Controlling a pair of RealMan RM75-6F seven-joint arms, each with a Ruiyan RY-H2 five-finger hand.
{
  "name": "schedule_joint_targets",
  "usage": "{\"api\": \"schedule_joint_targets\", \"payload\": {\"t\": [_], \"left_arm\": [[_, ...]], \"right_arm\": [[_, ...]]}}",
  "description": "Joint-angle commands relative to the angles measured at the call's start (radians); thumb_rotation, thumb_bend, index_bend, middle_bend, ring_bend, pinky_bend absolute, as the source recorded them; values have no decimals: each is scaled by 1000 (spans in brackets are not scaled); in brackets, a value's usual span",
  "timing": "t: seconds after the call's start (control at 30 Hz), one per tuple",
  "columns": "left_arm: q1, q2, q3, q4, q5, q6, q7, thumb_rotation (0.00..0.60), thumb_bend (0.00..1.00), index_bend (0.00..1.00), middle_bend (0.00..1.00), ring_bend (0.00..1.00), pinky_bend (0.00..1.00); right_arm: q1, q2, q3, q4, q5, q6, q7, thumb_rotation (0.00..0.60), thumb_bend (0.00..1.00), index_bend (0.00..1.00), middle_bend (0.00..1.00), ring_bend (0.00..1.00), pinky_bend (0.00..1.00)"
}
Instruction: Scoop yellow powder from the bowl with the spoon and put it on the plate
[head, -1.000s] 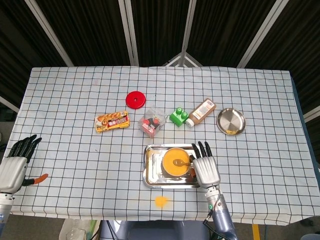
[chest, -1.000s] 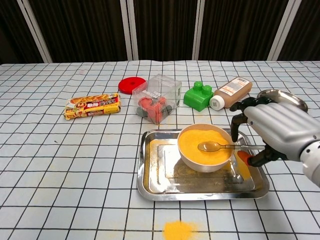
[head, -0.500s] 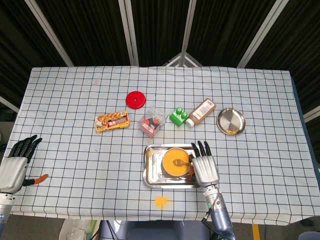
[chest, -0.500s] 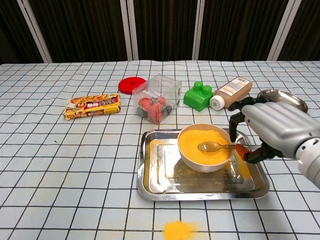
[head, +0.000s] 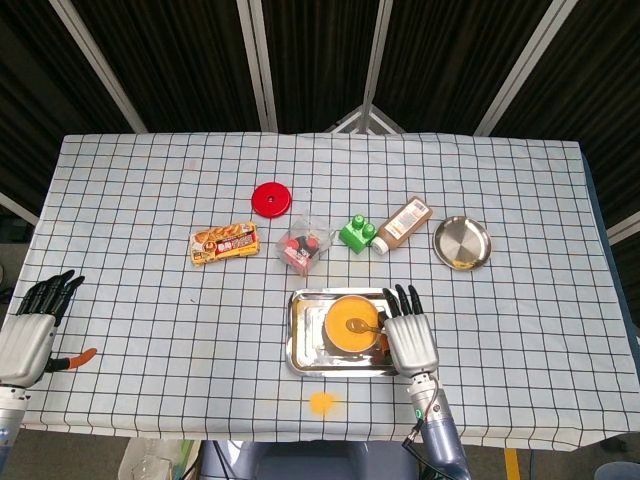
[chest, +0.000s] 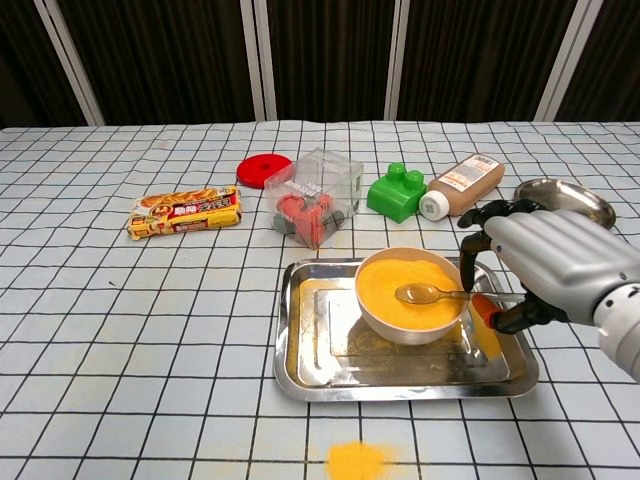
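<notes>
Spilt yellow powder (chest: 357, 461) lies nearest, on the checked counter (chest: 150, 330) edge; behind it, a steel tray (chest: 310, 375) carrying the bowl (chest: 410, 310) of yellow powder, the spoon (chest: 425, 293) resting across it; right hand (chest: 545, 265) at the spoon's handle, fingers curled about it, grip not certain; left hand (head: 35, 325) at the counter's left edge, fingers spread, holding nothing; farther back, snack packet (chest: 185, 212), clear box (chest: 318, 195), green block (chest: 397, 192), brown bottle (chest: 462, 184), red lid (chest: 264, 168); plate (chest: 570, 198) far right.
</notes>
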Motion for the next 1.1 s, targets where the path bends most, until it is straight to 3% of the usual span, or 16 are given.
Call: {"api": "schedule_joint_targets", "payload": {"t": [0.03,1.1], "left_arm": [[0,0,0,0,0,-1,0,600,0,0,0,0,0],[-1,3,2,-4,-1,-4,-1,600,0,0,0,0,0]], "right_arm": [[2,0,1,4,2,2,0,600,522,500,143,0,0],[9,1,-16,11,19,22,9,600,521,455,143,0,0]]}}
